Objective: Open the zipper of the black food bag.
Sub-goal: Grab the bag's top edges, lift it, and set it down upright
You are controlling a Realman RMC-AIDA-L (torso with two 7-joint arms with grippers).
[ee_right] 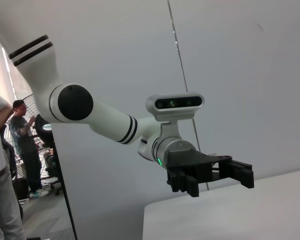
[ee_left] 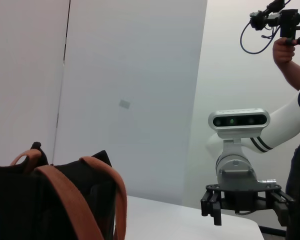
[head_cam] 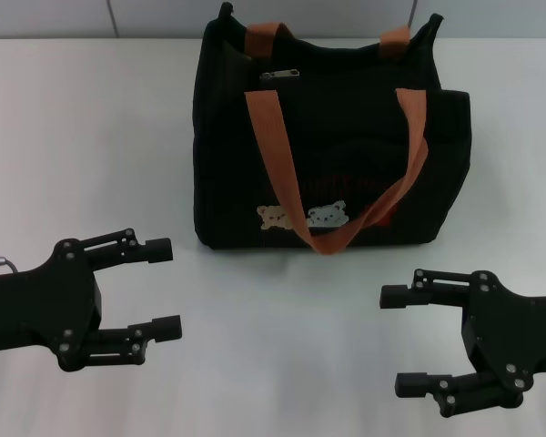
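The black food bag point(head_cam: 227, 164) stands upright at the back middle of the white table. One orange-brown handle drapes over its front, past two small bear patches point(head_cam: 302, 217). The zipper's silver-grey pull tab point(head_cam: 279, 76) lies on the bag's top, toward the left end. My left gripper point(head_cam: 164, 288) hovers open at the near left, well short of the bag. My right gripper point(head_cam: 399, 340) is open at the near right, also apart from it. The left wrist view shows the bag point(ee_left: 15, 200) and the right gripper point(ee_left: 245, 200) beyond it.
White table point(head_cam: 91, 137) spreads out around the bag, with a pale wall behind. A person holding a camera rig point(ee_left: 282, 25) stands past the table's right side. Another person point(ee_right: 25, 145) stands off to the left. The left arm's gripper point(ee_right: 210, 172) shows in the right wrist view.
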